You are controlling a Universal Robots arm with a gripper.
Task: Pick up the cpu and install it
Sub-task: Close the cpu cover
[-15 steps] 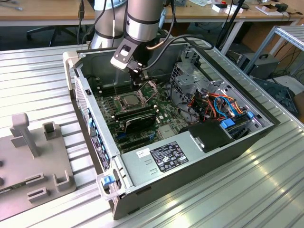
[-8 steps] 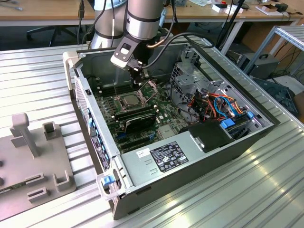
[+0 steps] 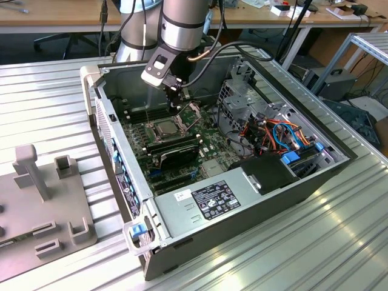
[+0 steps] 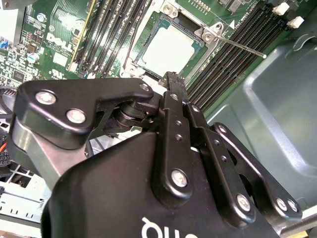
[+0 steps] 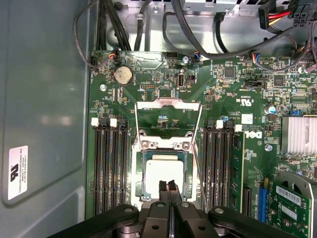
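CPU (image 5: 164,174), a square chip with a pale silver lid, lies flat in its socket on the green motherboard (image 5: 233,94) inside the open grey computer case (image 3: 242,218). The first wrist view looks straight down on it. The hinged metal load plate (image 5: 168,115) is swung open beside the socket, and thin wire levers run along both of the socket's sides. The black jaws are pressed together over the chip's edge, pinching nothing, and one fingertip (image 5: 162,187) overlaps the silver lid.

The second wrist view looks along the jaws' black linkage, which covers part of the socket frame and one corner of the chip. Whether the tips touch the lid cannot be told from either wrist view.

The exterior view adds the arm reaching down into the case, which lies on its side on a ribbed metal surface (image 3: 315,254). A grey fixture block (image 3: 36,176) stands at the exterior view's left, well apart from the case. From there the chip is a small pale square just below the jaws.
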